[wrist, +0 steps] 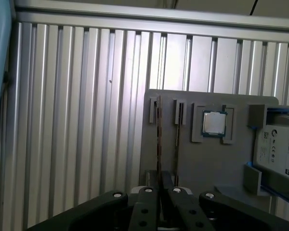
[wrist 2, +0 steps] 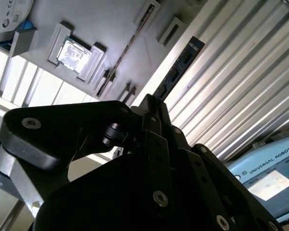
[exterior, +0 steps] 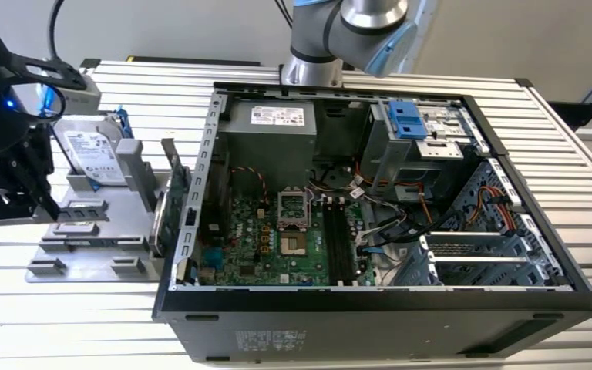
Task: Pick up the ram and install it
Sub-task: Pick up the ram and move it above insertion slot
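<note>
Open computer case (exterior: 378,324), green motherboard (exterior: 265,247) inside, grey tray (exterior: 111,231) (hard drive (exterior: 95,158) upright), slatted table (exterior: 70,324)

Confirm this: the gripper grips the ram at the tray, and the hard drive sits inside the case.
Not quite. The hard drive stands on the tray, outside the case, as the exterior view shows. The gripper does grip the ram, in both wrist views.

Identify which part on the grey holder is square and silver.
The processor chip, flat in its recess; the hard drive beside it is larger, with blue rails.
</note>
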{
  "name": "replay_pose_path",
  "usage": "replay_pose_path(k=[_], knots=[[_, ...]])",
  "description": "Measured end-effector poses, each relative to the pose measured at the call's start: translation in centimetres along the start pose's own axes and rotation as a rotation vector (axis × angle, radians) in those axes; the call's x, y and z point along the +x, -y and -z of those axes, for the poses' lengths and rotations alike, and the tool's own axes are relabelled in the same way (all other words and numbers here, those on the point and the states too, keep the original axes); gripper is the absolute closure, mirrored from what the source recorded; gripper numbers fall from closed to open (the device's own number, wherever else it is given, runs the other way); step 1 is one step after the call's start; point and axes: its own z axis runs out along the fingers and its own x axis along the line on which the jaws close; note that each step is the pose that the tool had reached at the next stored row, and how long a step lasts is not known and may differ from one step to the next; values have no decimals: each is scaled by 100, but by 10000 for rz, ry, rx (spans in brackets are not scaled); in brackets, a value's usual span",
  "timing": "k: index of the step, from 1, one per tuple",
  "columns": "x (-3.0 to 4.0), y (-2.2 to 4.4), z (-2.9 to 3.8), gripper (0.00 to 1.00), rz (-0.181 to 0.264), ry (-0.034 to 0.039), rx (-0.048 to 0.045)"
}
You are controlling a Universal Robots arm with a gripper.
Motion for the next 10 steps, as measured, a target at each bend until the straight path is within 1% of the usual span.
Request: replay_pose_path(k=[10], knots=[[0, -1, 33, 100, 0, -1, -1]])
